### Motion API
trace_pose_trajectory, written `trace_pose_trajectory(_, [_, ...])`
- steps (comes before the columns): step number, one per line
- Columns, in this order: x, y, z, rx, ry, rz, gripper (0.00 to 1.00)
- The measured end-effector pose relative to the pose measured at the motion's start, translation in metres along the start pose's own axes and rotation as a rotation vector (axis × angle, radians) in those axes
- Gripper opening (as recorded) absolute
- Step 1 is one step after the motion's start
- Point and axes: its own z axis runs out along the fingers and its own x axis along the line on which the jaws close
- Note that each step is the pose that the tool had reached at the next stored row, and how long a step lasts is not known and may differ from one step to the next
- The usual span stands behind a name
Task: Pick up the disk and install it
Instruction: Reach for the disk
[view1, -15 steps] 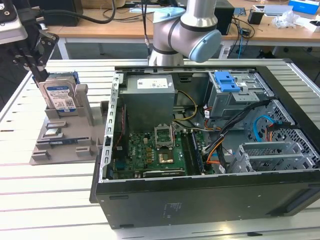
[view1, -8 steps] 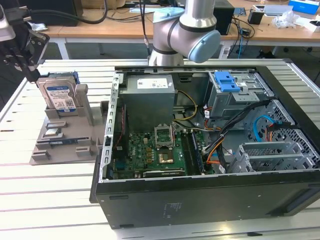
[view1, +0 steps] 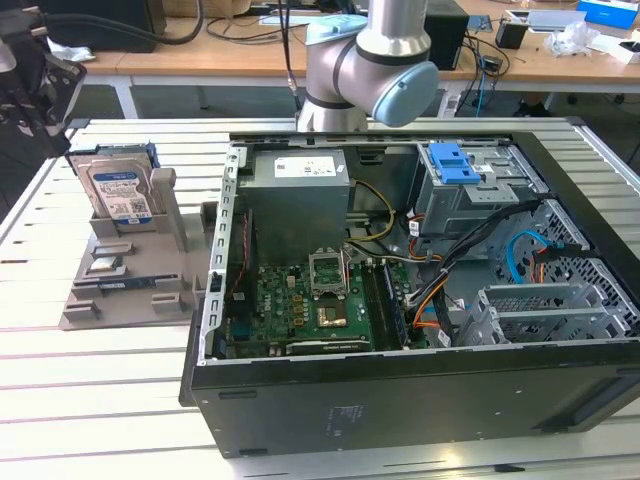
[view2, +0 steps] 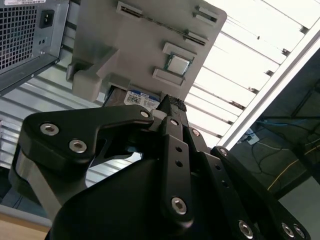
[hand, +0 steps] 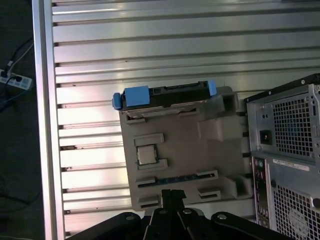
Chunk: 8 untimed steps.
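The gripper (hand: 172, 196) has its two black fingers pressed together, and there is nothing between them. It holds nothing at all. It hangs over the grey holder (hand: 180, 150), near one edge of it, and it does not touch the disk (hand: 172, 94).

The disk stands up on its edge in a slot at the other side of the holder. Blue plastic runs along its ends. In the exterior view the disk (view1: 118, 190) shows its white and blue label, and it sits on the table (view1: 60, 400), at the exterior view's left of the open computer case (view1: 400, 400). It is well apart from the metal cage (view1: 470, 195) inside the case.

I think this is the very first step, which is going to get the disk. The disk is not picked up yet.

To grab it, the fingers need to open wide first. Then they need to line up over the top edge, one finger on each flat side. The disk sits snug in its slot, so I think it needs a straight pull up
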Motion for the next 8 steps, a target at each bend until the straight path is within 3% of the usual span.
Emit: trace_pose_trajectory(8, [0.0075, 0.0114, 0.0018, 0.0007, 0.0, 0.0, 0.11])
